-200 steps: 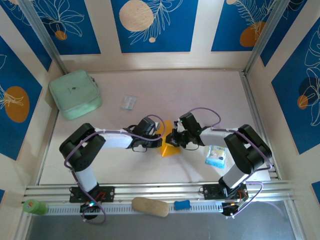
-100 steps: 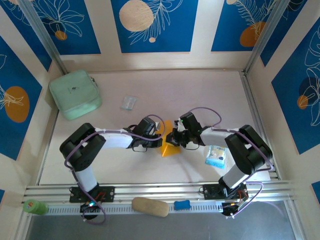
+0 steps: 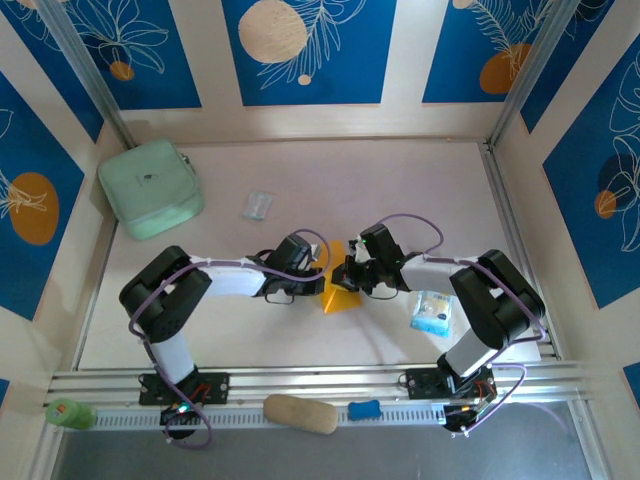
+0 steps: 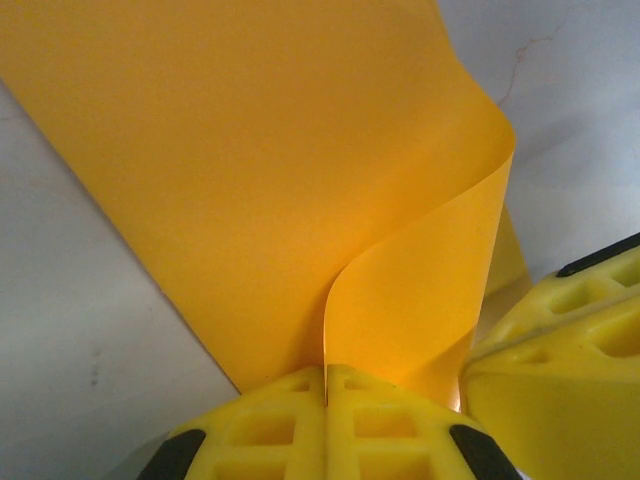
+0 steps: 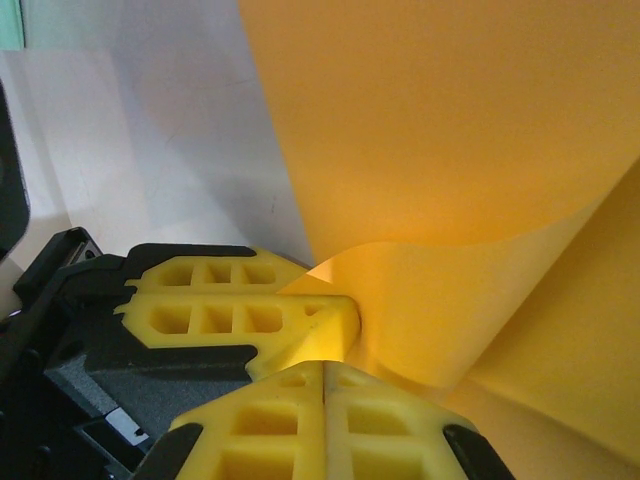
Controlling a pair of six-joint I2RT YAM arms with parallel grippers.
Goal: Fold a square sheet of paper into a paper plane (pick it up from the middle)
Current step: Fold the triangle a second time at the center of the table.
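The left gripper (image 4: pixel 325 378) was closed tight, its yellow fingers (image 4: pixel 270 420) pressed together on a curled edge of the square sheet of paper (image 4: pixel 240 160). The orange-yellow paper rose out of the seam between them and bent over in a smooth loop toward 1 o'clock. Just beside it, at 3 o'clock in the left wrist view, sat the yellow fingertips of the right gripper (image 5: pixel 325 372). That one was also fully closed. It was beside the curl of the same sheet, and the left gripper's fingers touched the paper at 10 o'clock from it.

From above, the two grippers met tip to tip near the middle of the surface (image 3: pixel 300 170). The sheet stood lifted between them, and its lower part spread on the surface toward 6 o'clock.

A mint-green pouch (image 3: pixel 150 188) lay well apart at 10 o'clock, in the far left corner. It looked closed, and its contents could not be seen. A small clear wrapper (image 3: pixel 257 205) lay at 11 o'clock. A blue-and-white packet (image 3: pixel 432 312) rested at 4 o'clock beside the right arm. A tan oval lump (image 3: pixel 300 413) lay on the front rail at 6 o'clock.
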